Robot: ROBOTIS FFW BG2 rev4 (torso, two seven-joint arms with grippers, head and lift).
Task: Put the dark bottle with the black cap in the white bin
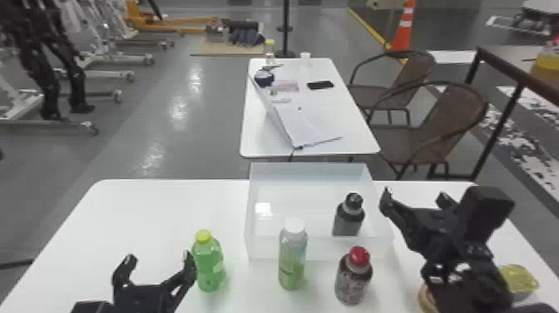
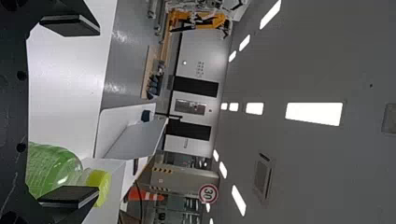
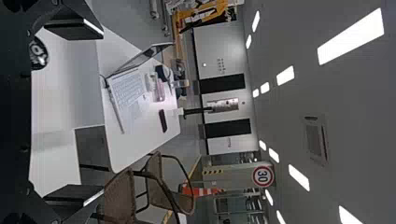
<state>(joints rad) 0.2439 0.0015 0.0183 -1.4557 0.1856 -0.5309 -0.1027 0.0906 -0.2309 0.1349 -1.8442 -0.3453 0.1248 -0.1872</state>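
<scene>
On the desk: white bin at the far edge. Right gripper, just beside the bin's right side, fingers spread, nothing held. Left gripper, near the green bottle, fingers apart, empty. Dark bottle sits inside the bin, right side; task looks done. Probably light to moderate, fairly stiff, smooth so may slip, not fragile. If regripping, take the body below the shoulder. Black cap up, long axis about vertical; base hidden.
</scene>
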